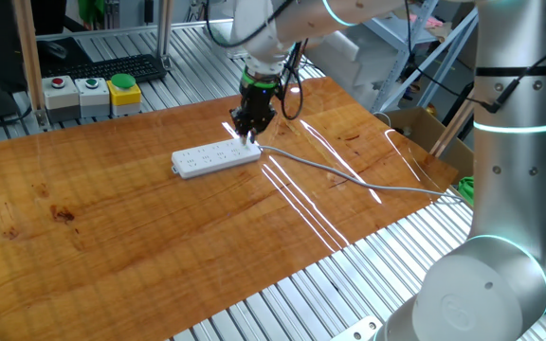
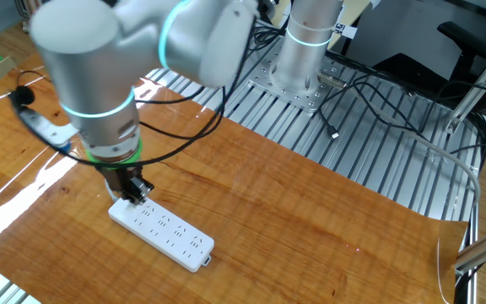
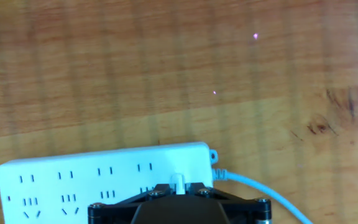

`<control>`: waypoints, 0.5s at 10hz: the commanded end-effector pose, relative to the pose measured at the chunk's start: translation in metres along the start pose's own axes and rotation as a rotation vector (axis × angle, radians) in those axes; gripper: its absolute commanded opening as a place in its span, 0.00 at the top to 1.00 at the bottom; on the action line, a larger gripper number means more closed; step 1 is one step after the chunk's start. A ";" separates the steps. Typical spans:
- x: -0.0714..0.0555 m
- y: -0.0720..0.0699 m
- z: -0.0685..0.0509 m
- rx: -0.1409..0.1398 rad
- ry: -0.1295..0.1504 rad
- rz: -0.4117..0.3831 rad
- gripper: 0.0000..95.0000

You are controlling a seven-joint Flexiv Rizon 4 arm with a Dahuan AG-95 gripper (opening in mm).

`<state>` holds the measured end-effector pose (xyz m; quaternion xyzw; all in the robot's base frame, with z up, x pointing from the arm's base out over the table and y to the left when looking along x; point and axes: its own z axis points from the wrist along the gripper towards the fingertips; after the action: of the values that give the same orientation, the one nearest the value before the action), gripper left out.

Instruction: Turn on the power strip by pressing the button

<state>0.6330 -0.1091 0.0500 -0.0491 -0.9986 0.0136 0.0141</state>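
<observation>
The white power strip lies on the wooden table, with its grey cable running off to the right. My gripper points straight down on the strip's cabled end, its tips touching the top of the strip. The other fixed view shows the gripper on the far-left end of the strip. In the hand view the fingertips show as one white nub pressed together over the strip, beside the cable. The button is hidden under the fingertips.
One red and two green push-buttons in two grey boxes and a yellow one stand at the table's far left, behind them a keyboard. A cardboard box sits at the right edge. The arm's base column rises at the right.
</observation>
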 end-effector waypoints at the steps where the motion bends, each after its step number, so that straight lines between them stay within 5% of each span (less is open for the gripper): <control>1: -0.002 -0.002 0.001 0.039 -0.006 -0.023 0.40; 5: -0.003 -0.013 0.006 0.035 -0.011 -0.044 0.40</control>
<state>0.6338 -0.1233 0.0442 -0.0254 -0.9992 0.0313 0.0086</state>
